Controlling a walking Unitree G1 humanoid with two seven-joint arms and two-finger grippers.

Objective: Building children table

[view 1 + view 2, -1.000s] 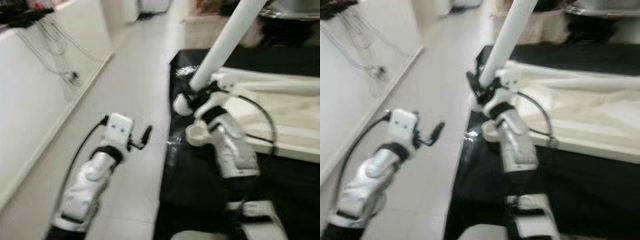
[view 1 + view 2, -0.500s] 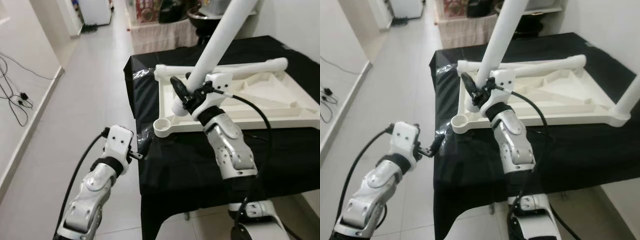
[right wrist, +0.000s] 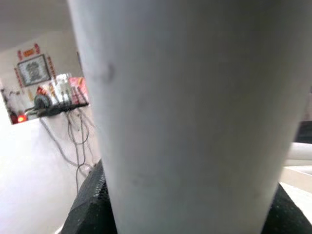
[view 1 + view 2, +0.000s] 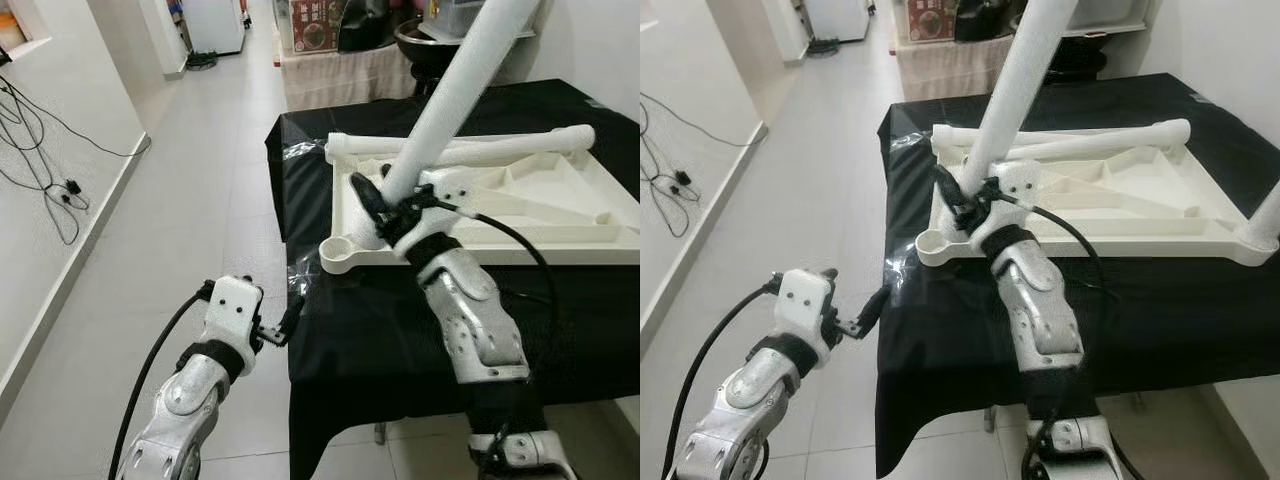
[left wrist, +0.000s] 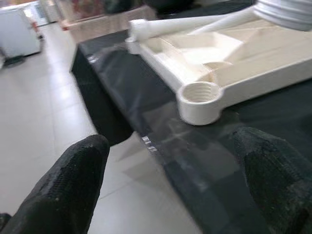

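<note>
1. Where the black-covered table (image 4: 420, 330) stands ahead of the robot, a white tabletop (image 4: 560, 215) lies on it upside down, its ribs facing up.
2. In the left eye view the right gripper (image 4: 385, 205) is closed around the lower end of a white leg (image 4: 450, 95). The leg rises tilted, up and away to the right, out of the top of the picture.
3. The lower end of this leg is just above the near left part of the tabletop, close behind the round corner socket (image 4: 338, 254). I cannot tell if it touches the tabletop.
4. A second leg (image 4: 470, 147) lies flat along the far edge of the tabletop.
5. The left gripper (image 4: 288, 318) hangs over the floor (image 4: 200, 200), just beside the left edge of the table, higher than the tabletop. It holds nothing.
6. In the right eye view a third leg (image 4: 1265, 205) stands at the near right corner of the tabletop.
7. In the left wrist view the two fingers (image 5: 68, 185) are wide apart with nothing between them. Beyond them is the threaded socket (image 5: 200, 100) at the corner of the tabletop.
8. In the right wrist view the leg (image 3: 185, 122) is very close to the camera, and the black fingers (image 3: 90, 204) show at both sides of it, pressed on it.
9. Behind it is a white wall with cables (image 3: 73, 146).
</note>
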